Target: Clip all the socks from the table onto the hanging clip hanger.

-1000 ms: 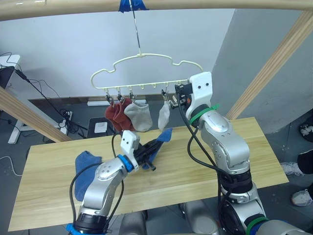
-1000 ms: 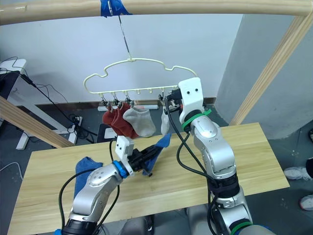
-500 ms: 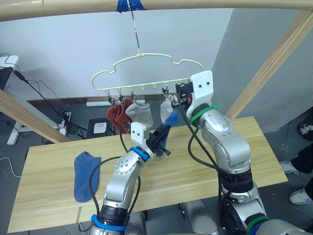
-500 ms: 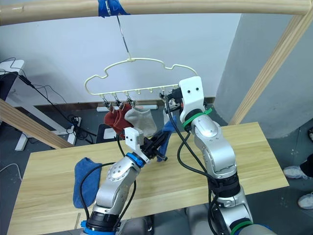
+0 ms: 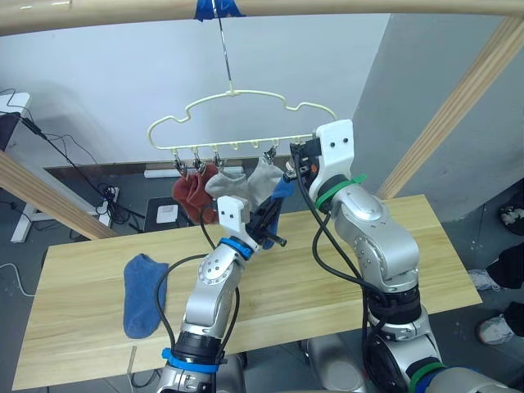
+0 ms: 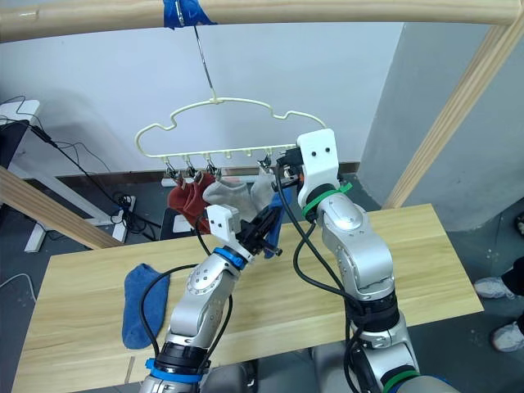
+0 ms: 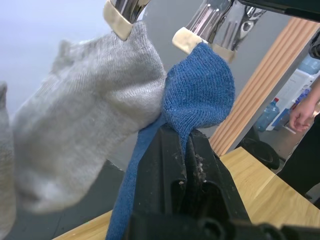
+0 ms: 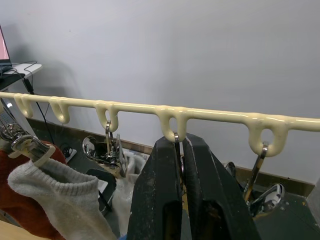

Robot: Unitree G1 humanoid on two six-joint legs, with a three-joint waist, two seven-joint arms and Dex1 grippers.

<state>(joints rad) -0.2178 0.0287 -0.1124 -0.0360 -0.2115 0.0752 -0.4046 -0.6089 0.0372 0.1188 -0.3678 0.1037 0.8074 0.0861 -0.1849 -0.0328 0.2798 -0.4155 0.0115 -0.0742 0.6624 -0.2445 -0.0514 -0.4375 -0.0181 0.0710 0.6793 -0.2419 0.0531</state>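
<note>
Left gripper [image 7: 182, 145] pinches the blue sock [image 7: 200, 92] up into a clip [image 7: 212, 27] squeezed by the right gripper [image 8: 180, 150]; next, let that clip bite

Ahead of me a pale wall [image 5: 106, 74] meets a grey panel [image 5: 426, 98]. A wooden pole [image 5: 327, 6] crosses overhead, with slanted poles [image 5: 458, 106] either side. Down on the dark floor [image 5: 74, 246], cables [image 5: 78, 164] trail to a power strip [image 5: 110, 201]. A person's shoe [image 5: 491, 327] shows at right.
</note>
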